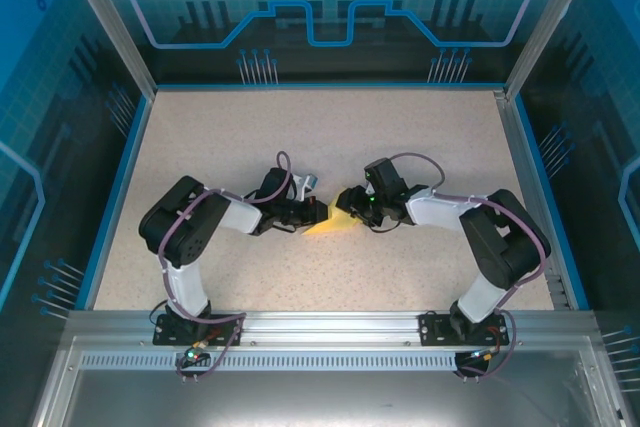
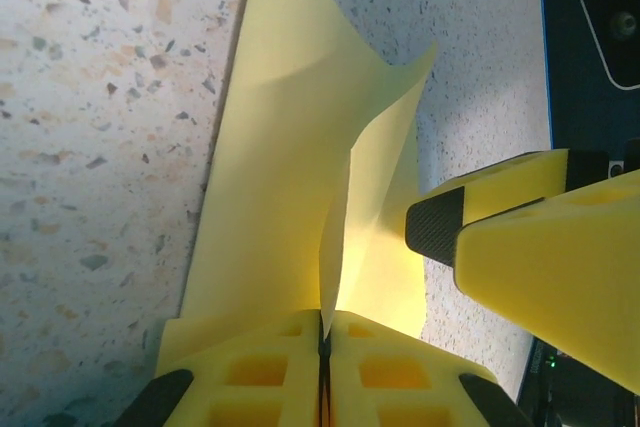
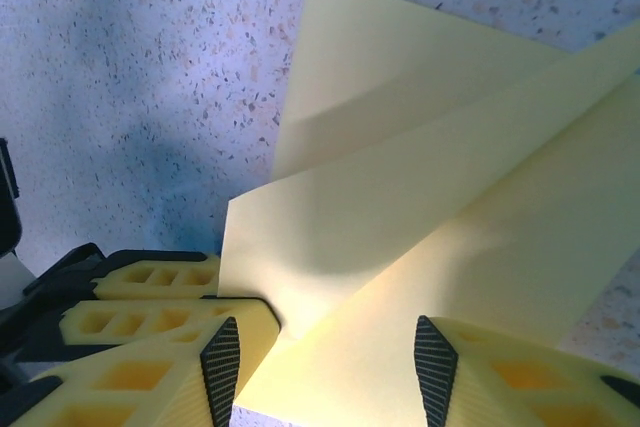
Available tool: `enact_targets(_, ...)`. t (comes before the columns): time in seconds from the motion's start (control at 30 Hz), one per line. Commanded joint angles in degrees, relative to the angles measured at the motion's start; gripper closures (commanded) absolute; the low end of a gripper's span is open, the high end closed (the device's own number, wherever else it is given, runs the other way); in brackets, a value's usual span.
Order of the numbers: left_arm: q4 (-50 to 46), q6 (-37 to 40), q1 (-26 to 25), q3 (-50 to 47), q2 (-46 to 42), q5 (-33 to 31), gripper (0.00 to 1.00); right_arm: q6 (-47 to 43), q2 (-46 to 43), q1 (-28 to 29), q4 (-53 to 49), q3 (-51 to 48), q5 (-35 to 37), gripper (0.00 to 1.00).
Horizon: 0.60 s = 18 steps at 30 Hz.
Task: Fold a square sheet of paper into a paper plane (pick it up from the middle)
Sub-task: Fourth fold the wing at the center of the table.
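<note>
Between closed left fingers point(image 2: 262, 375), yellow sheet point(image 2: 290, 147); right fingers point(image 3: 150, 379) parted astride it

The top camera looks down from above and behind the arm bases point(image 1: 185, 325) over the counter point(image 1: 330, 137). Both wrist cameras sit close, facing the same yellow paper point(image 2: 300, 147), seemingly from opposite sides.

Yellow paper sheet point(image 1: 335, 226) partly folded into triangle, creased flaps standing up

Left tool point(image 1: 313, 215), right tool point(image 1: 353, 209) meet at middle of table point(image 1: 300, 142); folded yellow paper point(image 1: 331, 227) wedged between them.
</note>
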Motion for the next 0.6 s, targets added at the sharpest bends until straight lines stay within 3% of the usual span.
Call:
enact_targets(0.0, -1.8, -1.0, 0.7, 1.5, 1.2, 1.6, 0.89, 0.9, -0.7, -0.6, -2.1, 1.7, 1.7, 0.47)
enact_targets(0.3, -2.3, -2.2, 0.9, 2.0, 1.7, 1.6, 0.89, 1.5, 2.8, 0.5, -4.1, 5.5, 1.5, 0.47)
enact_targets(0.57, 2.9, -7.4, 0.9, 0.1, 2.0, 0.9, 0.89, 4.0, 3.2, 0.8, -7.3, 6.0, 2.8, 0.49)
